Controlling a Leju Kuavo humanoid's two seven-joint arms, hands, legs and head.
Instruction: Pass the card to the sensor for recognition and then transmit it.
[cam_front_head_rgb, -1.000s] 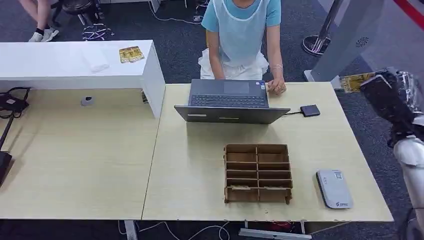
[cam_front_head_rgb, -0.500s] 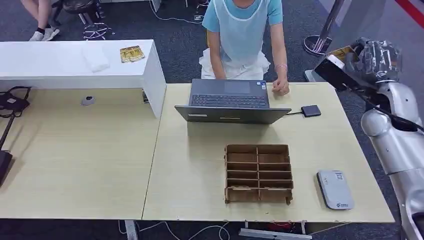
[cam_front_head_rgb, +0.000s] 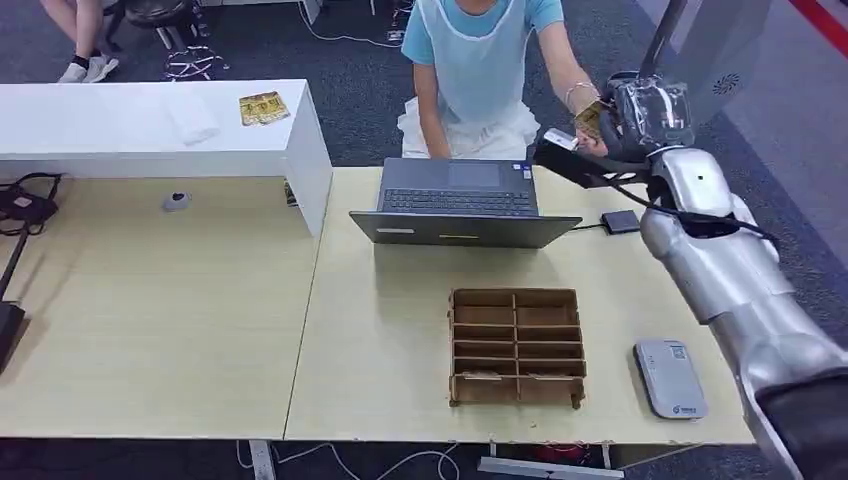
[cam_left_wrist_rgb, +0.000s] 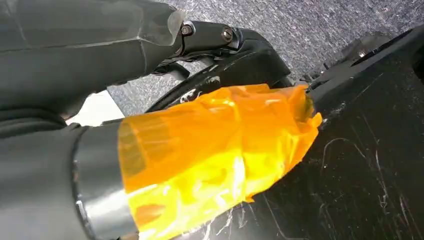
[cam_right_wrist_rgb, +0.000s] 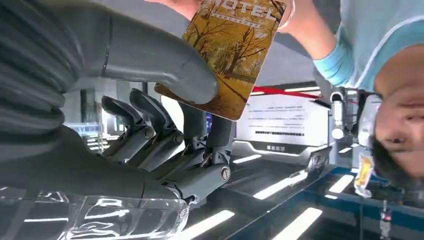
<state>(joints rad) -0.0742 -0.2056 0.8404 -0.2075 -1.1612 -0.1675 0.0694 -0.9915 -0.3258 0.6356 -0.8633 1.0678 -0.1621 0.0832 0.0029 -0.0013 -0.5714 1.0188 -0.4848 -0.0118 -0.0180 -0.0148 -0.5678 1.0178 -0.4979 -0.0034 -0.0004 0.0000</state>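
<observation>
The card (cam_front_head_rgb: 590, 119) is yellow-brown with a tree picture and hangs above the table's far edge, right of the laptop. My right hand (cam_front_head_rgb: 640, 112) pinches the card (cam_right_wrist_rgb: 232, 47) between the thumb (cam_right_wrist_rgb: 165, 65) and the fingers behind it. A person's hand (cam_front_head_rgb: 582, 97) reaches in and grips the card's far end. The black sensor pad (cam_front_head_rgb: 620, 221) lies on the table below, wired to the laptop (cam_front_head_rgb: 458, 201). My left hand (cam_left_wrist_rgb: 75, 55) shows as black parts and orange tape close to the camera, and I cannot make out how its fingers lie.
A wooden compartment box (cam_front_head_rgb: 515, 346) stands at the table's middle front. A grey-white device (cam_front_head_rgb: 670, 378) lies at the front right corner. A white counter (cam_front_head_rgb: 150, 125) with another card (cam_front_head_rgb: 262, 107) stands at the back left. The person sits behind the laptop.
My right arm has swung left from beyond the table's right edge to above its far edge, carrying the card. The person's hand lifted off the table and took hold of the card.
</observation>
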